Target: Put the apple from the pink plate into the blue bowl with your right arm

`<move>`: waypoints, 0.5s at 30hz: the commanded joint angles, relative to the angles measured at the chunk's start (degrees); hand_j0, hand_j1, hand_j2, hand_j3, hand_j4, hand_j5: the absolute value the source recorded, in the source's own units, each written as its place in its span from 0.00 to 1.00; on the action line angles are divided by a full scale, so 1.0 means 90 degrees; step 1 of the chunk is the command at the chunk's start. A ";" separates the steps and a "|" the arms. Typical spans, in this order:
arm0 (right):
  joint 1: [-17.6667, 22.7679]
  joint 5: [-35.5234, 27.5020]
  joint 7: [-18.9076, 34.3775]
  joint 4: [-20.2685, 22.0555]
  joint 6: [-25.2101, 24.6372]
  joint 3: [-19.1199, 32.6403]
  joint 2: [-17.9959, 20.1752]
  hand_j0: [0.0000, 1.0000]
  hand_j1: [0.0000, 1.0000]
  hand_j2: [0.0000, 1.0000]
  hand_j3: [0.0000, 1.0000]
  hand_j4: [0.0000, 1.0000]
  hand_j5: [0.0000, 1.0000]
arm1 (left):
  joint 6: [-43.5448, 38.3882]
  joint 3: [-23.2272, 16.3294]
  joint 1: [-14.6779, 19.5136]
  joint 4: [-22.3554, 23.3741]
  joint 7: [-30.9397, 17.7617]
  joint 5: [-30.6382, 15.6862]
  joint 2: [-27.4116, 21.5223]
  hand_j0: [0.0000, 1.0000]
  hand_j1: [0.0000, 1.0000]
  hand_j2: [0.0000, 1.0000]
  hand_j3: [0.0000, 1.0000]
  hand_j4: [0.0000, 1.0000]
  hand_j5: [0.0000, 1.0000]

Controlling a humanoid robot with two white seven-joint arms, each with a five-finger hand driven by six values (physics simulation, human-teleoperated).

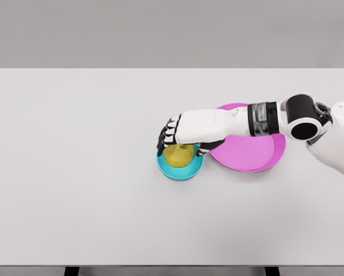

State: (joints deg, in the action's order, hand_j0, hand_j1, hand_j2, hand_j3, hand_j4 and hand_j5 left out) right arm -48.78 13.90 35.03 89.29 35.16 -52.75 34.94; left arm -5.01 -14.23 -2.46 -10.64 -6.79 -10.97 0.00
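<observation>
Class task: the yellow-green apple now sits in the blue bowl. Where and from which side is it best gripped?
Probably from above, fingers around the apple's rounded upper sides. The blue bowl's rim walls off its lower half, so a sideways approach is likely blocked. The right hand is over it that way.

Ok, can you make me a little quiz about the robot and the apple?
1. True or false: the plate has nothing on it now.
2. Where is the apple? A) on the plate B) over the bowl, under the hand C) on the bare table
3. Fill in: the bowl sits just to the ____ of the plate in the picture.

Key: 1 true. 2 B: the right hand's fingers curl around the apple, right over the bowl. 3 left; the two rims look to be touching or nearly so.
</observation>
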 commanded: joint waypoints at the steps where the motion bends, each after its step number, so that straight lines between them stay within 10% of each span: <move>1: 0.0000 -0.0031 -0.0003 0.0001 -0.0018 0.0001 -0.0005 1.00 1.00 1.00 1.00 1.00 1.00 | 0.0000 -0.0001 0.0000 0.0001 -0.0007 -0.0002 0.0000 1.00 1.00 1.00 1.00 1.00 1.00; 5: -0.0039 -0.0040 -0.0003 -0.0029 -0.0018 0.0109 0.0092 1.00 1.00 1.00 1.00 1.00 1.00 | 0.0000 -0.0001 0.0000 0.0001 -0.0007 -0.0002 0.0000 1.00 1.00 1.00 1.00 1.00 1.00; 8: 0.0156 -0.0079 -0.0003 -0.0058 -0.0018 0.1387 0.0736 1.00 1.00 1.00 1.00 1.00 1.00 | 0.0000 -0.0001 0.0000 0.0001 0.0003 -0.0002 0.0000 1.00 1.00 1.00 1.00 1.00 1.00; 15: 0.2314 -0.0128 -0.0003 -0.0331 -0.0018 0.4669 0.1655 1.00 1.00 1.00 1.00 1.00 1.00 | 0.0000 -0.0001 0.0000 0.0001 0.0003 -0.0002 0.0000 1.00 1.00 1.00 1.00 1.00 1.00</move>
State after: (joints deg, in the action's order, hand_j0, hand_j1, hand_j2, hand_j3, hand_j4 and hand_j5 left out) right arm -27.69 13.32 35.04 87.47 35.21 -17.98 48.09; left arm -5.01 -14.22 -2.46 -10.65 -6.81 -10.97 0.00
